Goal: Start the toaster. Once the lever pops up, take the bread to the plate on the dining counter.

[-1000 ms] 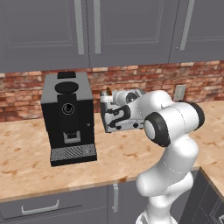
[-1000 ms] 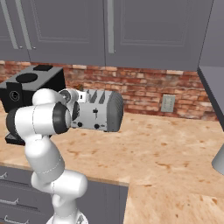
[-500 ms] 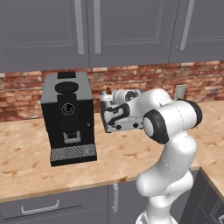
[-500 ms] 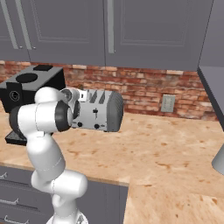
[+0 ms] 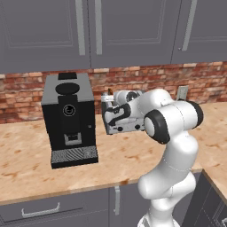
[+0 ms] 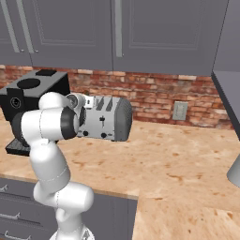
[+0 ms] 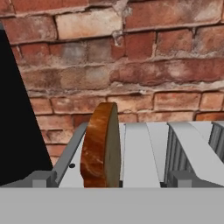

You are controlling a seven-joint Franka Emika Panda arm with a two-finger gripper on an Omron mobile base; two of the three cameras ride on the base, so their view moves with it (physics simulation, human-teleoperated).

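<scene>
The silver-grey toaster [image 6: 111, 120] stands on the wall counter against the brick wall, to the right of a black coffee machine. A tan slice of bread [image 7: 101, 146] with a brown crust stands upright in the toaster's [image 7: 142, 153] leftmost slot, sticking well up out of it. My gripper [image 5: 109, 101] hovers at the toaster's [image 5: 126, 128] front upper edge, pointing toward the wall. It is open and holds nothing, with the bread close ahead of it. My arm hides much of the toaster's front and its levers. The plate and the dining counter are out of view.
The tall black coffee machine [image 5: 69, 119] stands close to the toaster's left. Grey wall cabinets [image 5: 88, 31] hang above. A wall socket [image 6: 178, 111] sits on the brick wall to the right, with open speckled counter top [image 6: 178, 159] in front of it.
The hand has crept slightly toward the toaster's top and the elbow has shifted a little. The toaster, bread and coffee machine have stayed put.
</scene>
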